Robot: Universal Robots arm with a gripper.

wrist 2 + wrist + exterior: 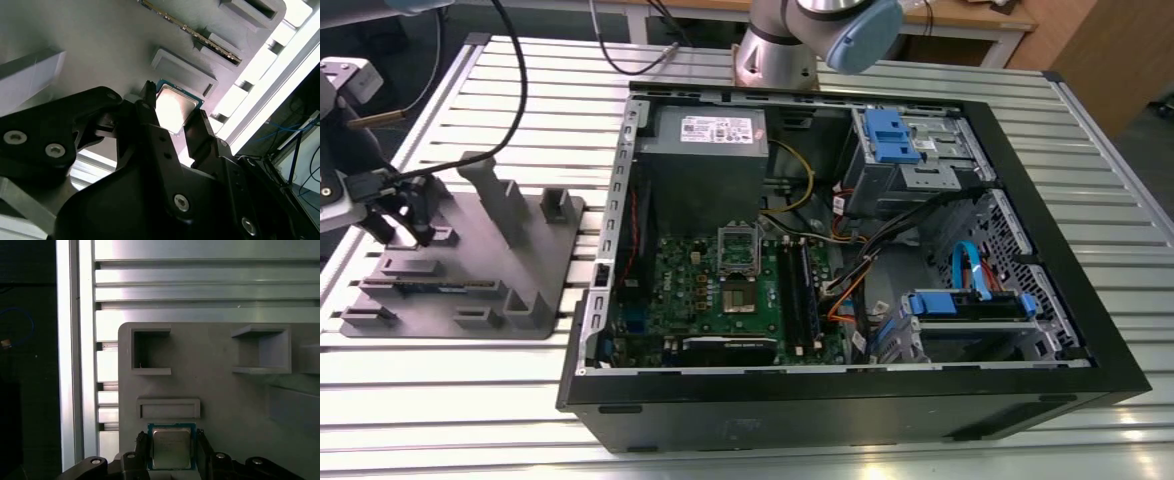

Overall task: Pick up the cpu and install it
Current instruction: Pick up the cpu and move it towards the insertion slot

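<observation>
slatted aluminium table (480,420), bearing grey fixture plate (554,270) at exterior view's left and open computer case (854,400) beside it. gripper (416,235) low over plate, pointing straight down, well apart from case. cpu (171,449) flat on plate, metal top up, nearly square, sides parallel to plate edges. fingers (142,447) set narrow, closed against two opposite cpu edges.

Holder plate (558,268) on bench (480,400), at exterior view's left. Open computer case (827,405) just beside it, on the right. Motherboard (680,290) in case, power supply (700,160) behind it. cpu (171,449) on holder plate, end effector (171,436) around it.
</observation>
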